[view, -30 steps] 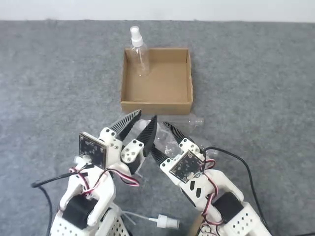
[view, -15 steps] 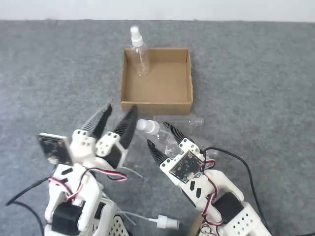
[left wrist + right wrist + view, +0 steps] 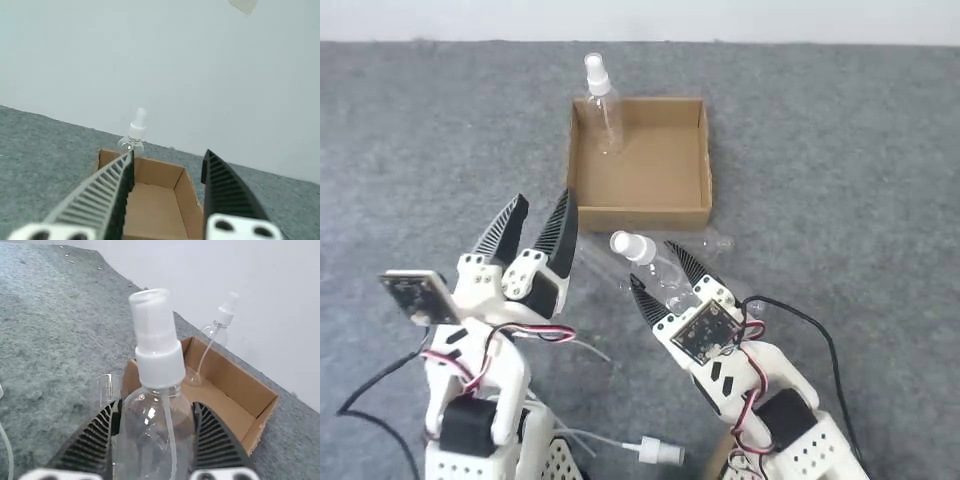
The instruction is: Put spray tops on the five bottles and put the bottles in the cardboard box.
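Cardboard box (image 3: 638, 215); clear bottle (image 3: 710, 241) lying alongside

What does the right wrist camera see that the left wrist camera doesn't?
Right wrist view, not the left: the right gripper shut on a clear plastic bottle with a white spray top, and an uncapped clear bottle lying on the grey carpet.

Left wrist view, not the right: the left gripper, open and holding nothing.

Both: the brown cardboard box, the clear spray-topped bottle standing in its corner, that carpet and the pale wall.
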You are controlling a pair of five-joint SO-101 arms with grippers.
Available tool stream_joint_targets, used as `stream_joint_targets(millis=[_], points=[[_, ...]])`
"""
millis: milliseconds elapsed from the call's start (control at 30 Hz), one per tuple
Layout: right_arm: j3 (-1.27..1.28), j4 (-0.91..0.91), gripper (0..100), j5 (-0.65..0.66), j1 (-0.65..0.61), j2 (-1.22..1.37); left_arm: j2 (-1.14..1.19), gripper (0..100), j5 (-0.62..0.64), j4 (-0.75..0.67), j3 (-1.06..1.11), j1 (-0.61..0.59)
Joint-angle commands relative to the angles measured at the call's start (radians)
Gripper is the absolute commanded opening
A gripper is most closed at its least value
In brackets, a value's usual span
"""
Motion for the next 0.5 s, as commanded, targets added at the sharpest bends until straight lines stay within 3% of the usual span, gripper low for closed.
stream_joint_targets(millis=[0, 333, 467], points=[[-0.044, -0.001, 0.7, 0.003, 0.012, -0.019, -0.017, 21, 0.011, -0.064, 0.004, 0.0], [-0.083, -0.008, 0.7, -0.003, 0.01, -0.019, -0.014, 21, 0.003, -0.064, 0.036, 0.1], [-0.112, -0.001, 0.7, -0.078, 0.01, -0.019, -0.014, 21, -0.054, -0.066, 0.056, 0.149]])
